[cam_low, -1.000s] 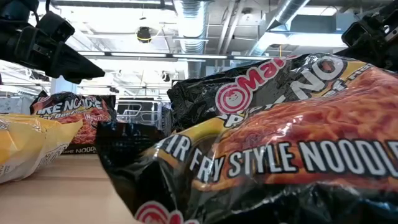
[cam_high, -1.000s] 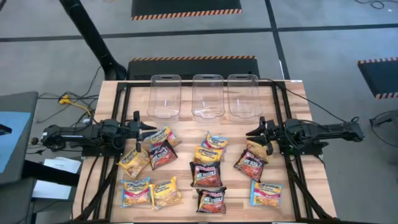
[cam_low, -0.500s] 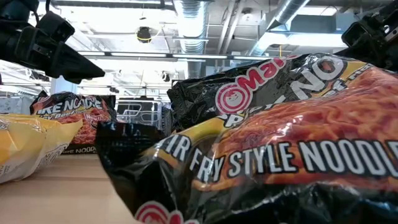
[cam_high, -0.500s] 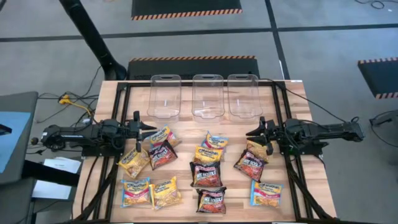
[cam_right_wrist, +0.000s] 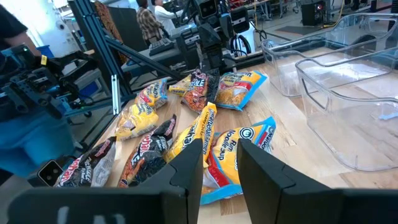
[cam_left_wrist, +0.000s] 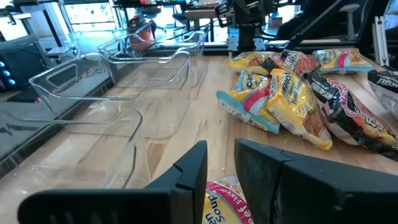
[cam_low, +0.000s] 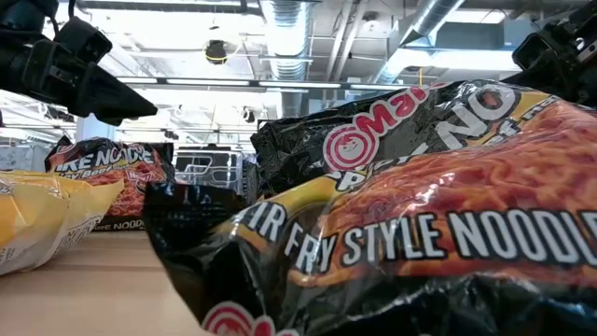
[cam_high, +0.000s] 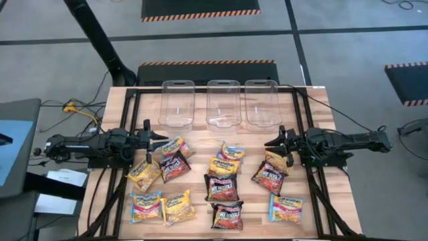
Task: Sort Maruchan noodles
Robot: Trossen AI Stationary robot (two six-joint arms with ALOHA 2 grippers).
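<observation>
Two matte-black jointed arms, left arm (cam_high: 87, 146) and right arm (cam_high: 341, 142), each ending in two flat black angular fingers (cam_left_wrist: 186, 177).

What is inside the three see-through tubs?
Nothing shows inside the three tubs. They are clear, so the wooden table shows through. All the noodle packets lie outside them.

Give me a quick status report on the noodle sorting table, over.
Left tool and right tool both hover open, empty. Noodle packets all loose on the table; three clear tubs empty. Nothing blocking.
</observation>
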